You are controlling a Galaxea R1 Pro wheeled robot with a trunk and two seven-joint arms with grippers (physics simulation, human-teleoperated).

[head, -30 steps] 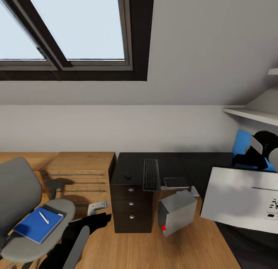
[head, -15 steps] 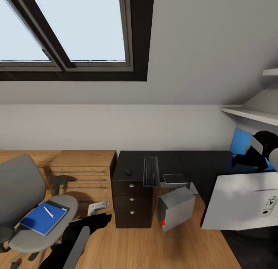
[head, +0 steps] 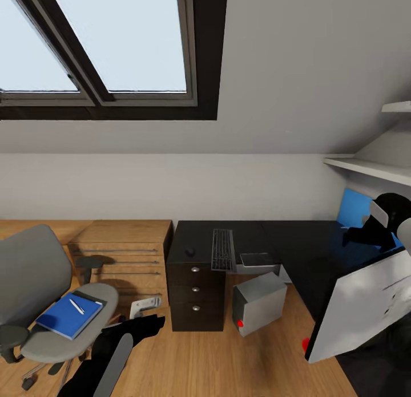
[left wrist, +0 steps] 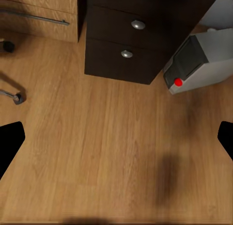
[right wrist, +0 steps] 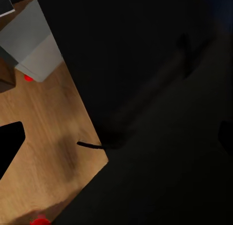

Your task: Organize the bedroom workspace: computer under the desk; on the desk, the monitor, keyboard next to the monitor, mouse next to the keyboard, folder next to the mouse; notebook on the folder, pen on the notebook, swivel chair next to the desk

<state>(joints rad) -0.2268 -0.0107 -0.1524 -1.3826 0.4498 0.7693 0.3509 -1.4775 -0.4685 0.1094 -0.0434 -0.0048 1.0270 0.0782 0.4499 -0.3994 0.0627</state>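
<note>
The grey swivel chair stands at the left with the blue folder on its seat and the white pen lying on the folder. On the black desk are the keyboard, the mouse and a dark grey notebook at the inner edge. The silver computer sits on the floor beside the drawers. The monitor leans steeply at the right, its red dot low. My right gripper is open over the monitor's dark surface. My left gripper hangs open above the floor.
A light wooden drawer chest stands between the chair and the desk. The small grey-white piece seen before it is part of my left arm. White shelves jut from the right wall, above a blue wall panel. Wooden floor lies before the desk.
The whole view has drawn back a little. The monitor has tipped from nearly level to steeply slanted, and its lower corner with the red dot has dropped. The left arm has kept still.
</note>
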